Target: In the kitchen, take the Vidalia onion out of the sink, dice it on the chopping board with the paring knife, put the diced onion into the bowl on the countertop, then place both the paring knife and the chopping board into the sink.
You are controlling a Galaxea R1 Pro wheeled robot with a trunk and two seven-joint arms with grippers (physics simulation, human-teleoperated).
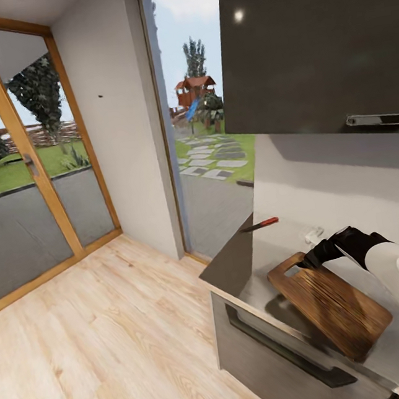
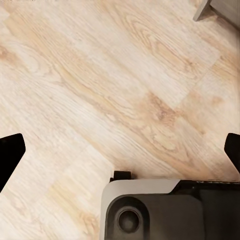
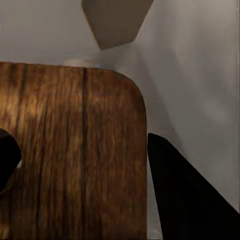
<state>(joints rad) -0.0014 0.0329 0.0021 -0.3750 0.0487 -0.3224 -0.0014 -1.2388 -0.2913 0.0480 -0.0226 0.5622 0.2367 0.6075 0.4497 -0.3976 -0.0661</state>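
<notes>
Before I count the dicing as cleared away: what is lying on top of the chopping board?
Nothing lies on the chopping board; its visible wood is bare. The right gripper grips its handle end, covering that corner.

Bright daylight pours in through the glass door (image 1: 30, 164) at the left of the head view. A small glare spot shines on the dark cabinet (image 1: 311, 42) at upper right. The right wrist view is dim and soft, with the wooden board (image 3: 75, 155) blurred.

Head: I look down-right over countertop (image 1: 258, 267) | left wrist: high above wooden floor (image 2: 100, 90) | right wrist: close on chopping board (image 3: 75, 150), shared with head.
</notes>
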